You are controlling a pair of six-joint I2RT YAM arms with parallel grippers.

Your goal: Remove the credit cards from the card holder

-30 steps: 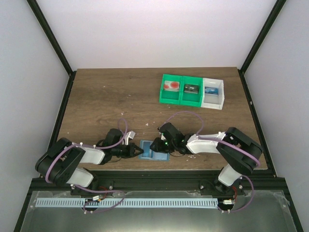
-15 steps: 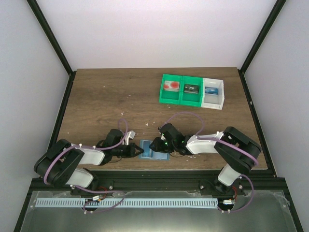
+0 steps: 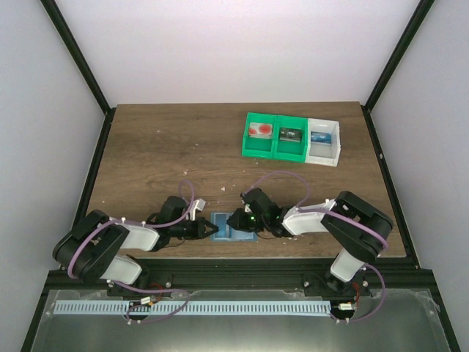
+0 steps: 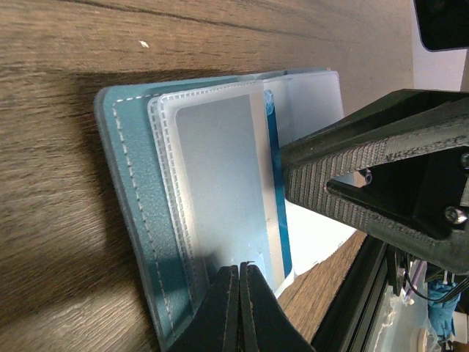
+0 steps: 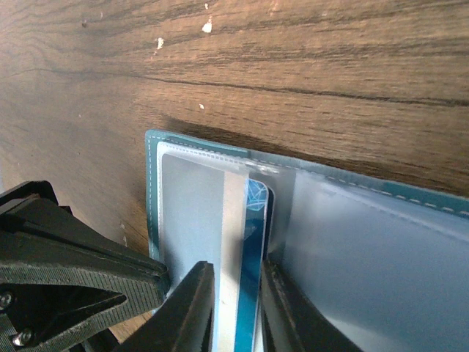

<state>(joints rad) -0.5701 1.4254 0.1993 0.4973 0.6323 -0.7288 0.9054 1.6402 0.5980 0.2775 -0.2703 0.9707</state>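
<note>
Lying open flat, card holder (image 3: 226, 233) long axis left-right.

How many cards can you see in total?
4: red-marked card, dark card and blue card in the bins; a striped card in the card holder. Others may be hidden.

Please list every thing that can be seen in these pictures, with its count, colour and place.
table: one, brown wood, under everything
card holder: one, light blue, near edge, open
card: one, blue-silver, in holder's pocket
green bins: two, green, far right
white bin: one, white, beside them
bin items: three, red-white, dark, blue, one per bin
left arm: one, black-white, jaws shut at holder
right arm: one, black-white, jaws apart over card
</note>
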